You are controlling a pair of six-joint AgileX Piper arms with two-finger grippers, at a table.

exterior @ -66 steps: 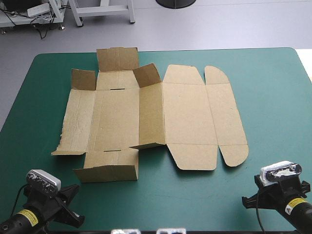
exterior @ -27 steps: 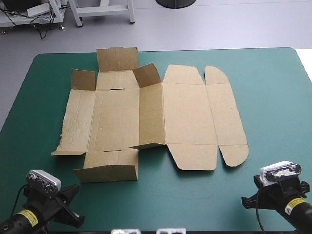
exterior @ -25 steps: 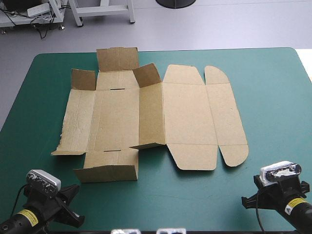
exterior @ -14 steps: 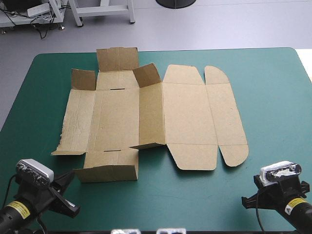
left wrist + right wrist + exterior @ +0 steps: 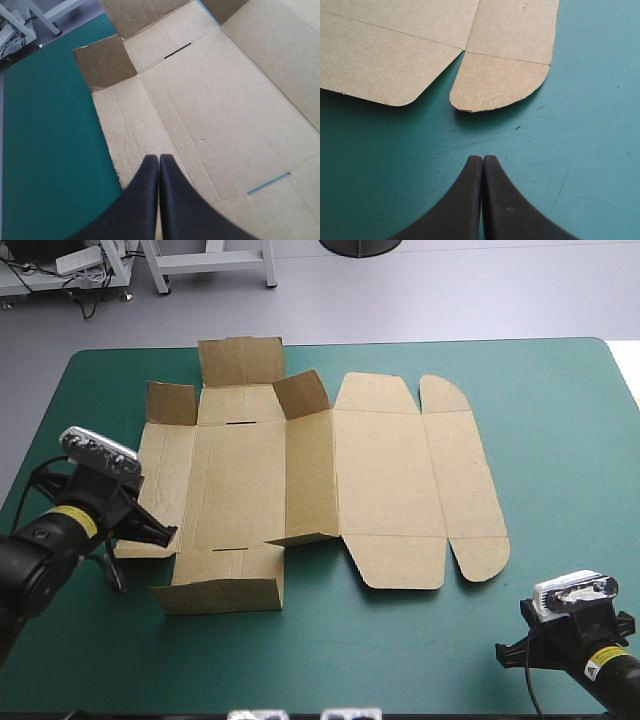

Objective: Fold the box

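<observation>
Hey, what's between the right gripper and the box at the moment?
Only bare teal-green cover lies between the right gripper and the box, as the right wrist view shows.

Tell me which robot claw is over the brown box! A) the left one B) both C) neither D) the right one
A: the left gripper hangs, shut, over the box near its left edge; the right gripper is over the bare teal-green cover.

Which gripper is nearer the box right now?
Left. The left gripper is over the box, above its left side panel. The right gripper is over bare teal-green cover, short of the box's near rounded flap.
</observation>
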